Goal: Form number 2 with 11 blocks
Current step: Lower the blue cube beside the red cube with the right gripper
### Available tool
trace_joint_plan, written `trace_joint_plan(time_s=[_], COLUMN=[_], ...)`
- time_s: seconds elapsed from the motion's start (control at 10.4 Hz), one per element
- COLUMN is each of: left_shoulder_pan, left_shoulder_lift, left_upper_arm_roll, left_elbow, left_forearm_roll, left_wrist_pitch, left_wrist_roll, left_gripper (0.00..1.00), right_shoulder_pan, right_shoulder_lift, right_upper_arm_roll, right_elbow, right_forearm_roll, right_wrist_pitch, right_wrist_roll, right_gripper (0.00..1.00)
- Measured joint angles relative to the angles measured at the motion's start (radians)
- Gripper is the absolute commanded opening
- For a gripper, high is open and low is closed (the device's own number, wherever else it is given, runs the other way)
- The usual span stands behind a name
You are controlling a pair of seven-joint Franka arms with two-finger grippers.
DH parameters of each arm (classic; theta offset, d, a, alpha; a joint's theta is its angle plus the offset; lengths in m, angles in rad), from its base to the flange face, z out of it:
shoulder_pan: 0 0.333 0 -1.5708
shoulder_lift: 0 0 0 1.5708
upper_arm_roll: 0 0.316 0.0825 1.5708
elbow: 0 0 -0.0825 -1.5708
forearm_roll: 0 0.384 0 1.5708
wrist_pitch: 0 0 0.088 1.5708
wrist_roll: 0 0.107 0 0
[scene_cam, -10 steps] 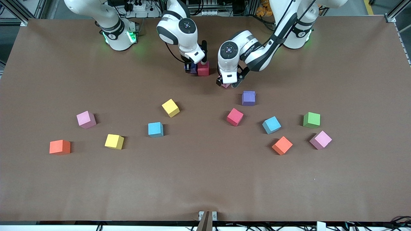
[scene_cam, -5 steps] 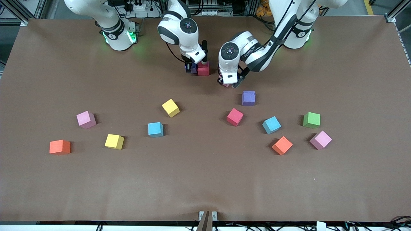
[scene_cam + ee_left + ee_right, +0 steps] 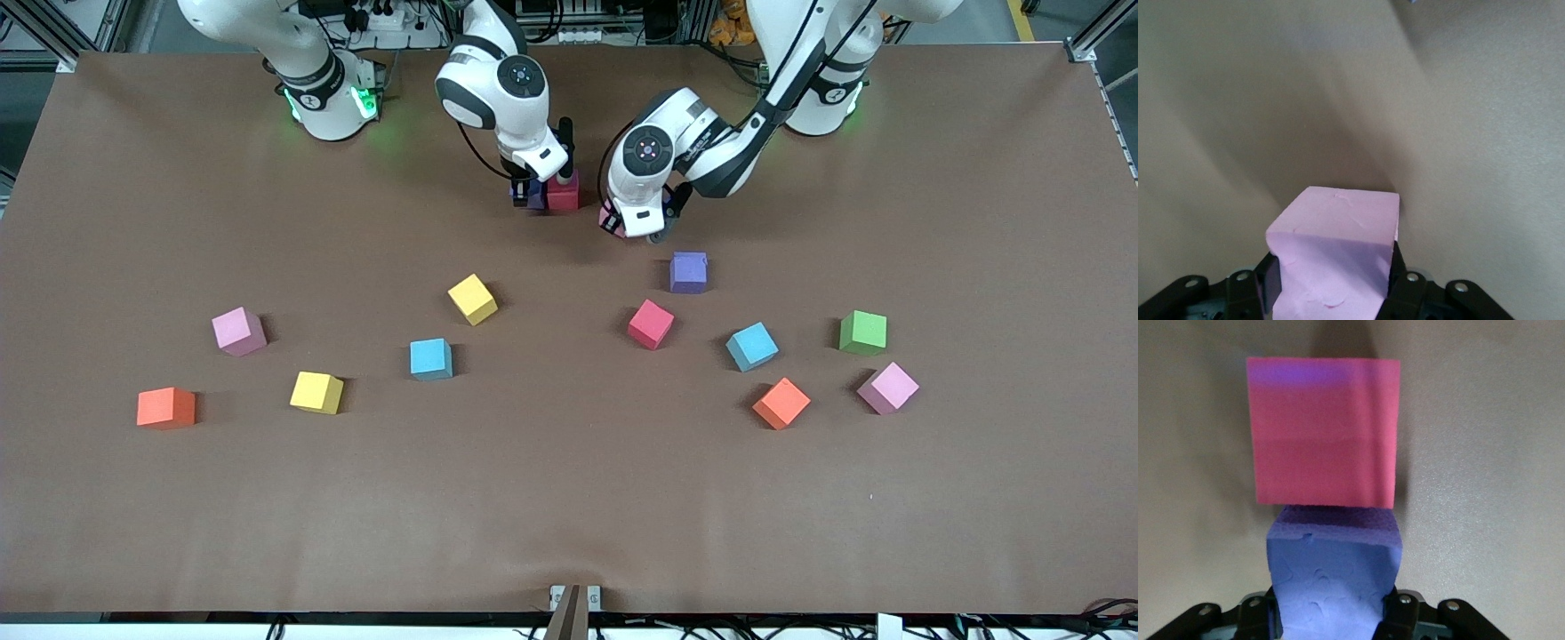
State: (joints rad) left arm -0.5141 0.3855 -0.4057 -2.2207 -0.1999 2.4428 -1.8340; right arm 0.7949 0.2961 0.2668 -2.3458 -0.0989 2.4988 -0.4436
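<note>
The right gripper (image 3: 533, 194) is down at the brown surface (image 3: 569, 498) near the robots' bases, its fingers closed on a purple cube (image 3: 1333, 573) that presses against one face of a red cube (image 3: 563, 190); these two touching cubes are the only part of the number 2 laid so far, and the red cube serves as landmark for the rest. The left gripper (image 3: 622, 224) is just beside the red cube toward the left arm's end, its fingers clamped on a pink cube (image 3: 1331, 257); whether that cube rests on the surface or is slightly lifted cannot be told. All the loose blocks lie nearer to the front camera than the red cube. Toward the left arm's end lie a second purple cube (image 3: 688, 271), then a second red cube (image 3: 651, 324), a light blue cube (image 3: 751, 346), an orange cube (image 3: 781, 403), another pink cube (image 3: 887, 388) and a green cube (image 3: 863, 332), each apart from its neighbours. Toward the right arm's end lie a yellow cube (image 3: 472, 299), a light blue cube (image 3: 430, 359), another yellow cube (image 3: 316, 392), a pink cube (image 3: 238, 331) and, farthest from the red cube, an orange cube (image 3: 165, 407), none of them touching.
</note>
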Motion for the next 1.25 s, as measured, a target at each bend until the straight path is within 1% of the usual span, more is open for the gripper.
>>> trace_joint_plan(time_s=[0.1, 0.19, 0.38, 0.48, 0.86, 1.25], left_shoulder_pan=[0.0, 0.0, 0.0, 0.0, 0.001, 0.002], left_shoulder_lift=[-0.01, -0.021, -0.031, -0.031, -0.031, -0.045], left_upper_arm_roll=[0.0, -0.003, -0.006, -0.005, -0.004, -0.007], left_elbow=[0.002, 0.001, -0.002, -0.003, -0.018, -0.023], left_forearm_roll=[-0.003, -0.003, -0.004, -0.004, -0.005, -0.005], left_wrist_pitch=[0.0, 0.0, 0.0, 0.0, 0.048, 0.06], left_wrist_roll=[-0.06, -0.111, -0.174, -0.19, -0.302, -0.399], left_gripper=[0.33, 0.25, 0.25, 0.25, 0.27, 0.27], right_shoulder_pan=[0.0, 0.001, 0.004, 0.006, 0.008, 0.008], right_shoulder_lift=[0.003, 0.005, 0.005, 0.005, 0.005, -0.001], right_upper_arm_roll=[0.0, 0.0, 0.0, 0.0, 0.0, -0.007], right_elbow=[0.002, 0.005, 0.009, 0.011, 0.016, 0.028], right_forearm_roll=[0.0, -0.001, -0.004, -0.01, -0.022, -0.025], right_wrist_pitch=[0.0, 0.0, 0.0, 0.0, 0.0, -0.001], right_wrist_roll=[0.0, 0.0, 0.0, 0.0, 0.001, 0.001], right_gripper=[0.0, 0.06, 0.89, 1.0, 1.0, 1.0])
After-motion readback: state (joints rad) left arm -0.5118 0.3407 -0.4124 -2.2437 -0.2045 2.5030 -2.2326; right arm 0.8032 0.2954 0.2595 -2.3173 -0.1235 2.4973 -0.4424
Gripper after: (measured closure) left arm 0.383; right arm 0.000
